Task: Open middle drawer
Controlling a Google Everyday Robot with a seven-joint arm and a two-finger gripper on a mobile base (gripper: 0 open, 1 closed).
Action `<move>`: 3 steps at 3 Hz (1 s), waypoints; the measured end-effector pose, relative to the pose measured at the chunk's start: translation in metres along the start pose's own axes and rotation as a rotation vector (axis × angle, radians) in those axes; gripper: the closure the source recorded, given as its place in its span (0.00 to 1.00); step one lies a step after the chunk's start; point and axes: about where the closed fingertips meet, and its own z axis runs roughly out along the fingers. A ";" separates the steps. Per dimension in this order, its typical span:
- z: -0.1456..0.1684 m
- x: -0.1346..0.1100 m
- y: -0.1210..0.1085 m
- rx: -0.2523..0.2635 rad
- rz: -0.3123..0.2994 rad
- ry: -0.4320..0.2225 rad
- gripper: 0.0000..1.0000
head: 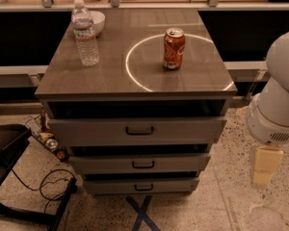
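The grey cabinet has three drawers. The middle drawer (183, 162) is a wide, shallow grey front with a small dark bar handle (143, 164) at its centre, and it looks shut. The taller top drawer (192, 129) is above it and the narrower lowest drawer (173, 185) below it. My white arm (279, 105) hangs at the right of the cabinet. Its cream gripper (266, 166) is low, level with the middle drawer and well to the right of it, touching nothing.
On the cabinet top (111, 76) stand a water bottle (85, 33), a white bowl (97, 21) and an orange soda can (174, 48) inside a white ring. A dark chair (5, 148) and cables (43, 186) lie at the left. Blue tape (142, 213) marks the floor.
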 end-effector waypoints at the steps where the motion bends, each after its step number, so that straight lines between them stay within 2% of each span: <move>1: 0.046 -0.012 0.010 -0.019 0.012 -0.025 0.00; 3: 0.156 -0.051 0.035 -0.020 0.000 -0.099 0.00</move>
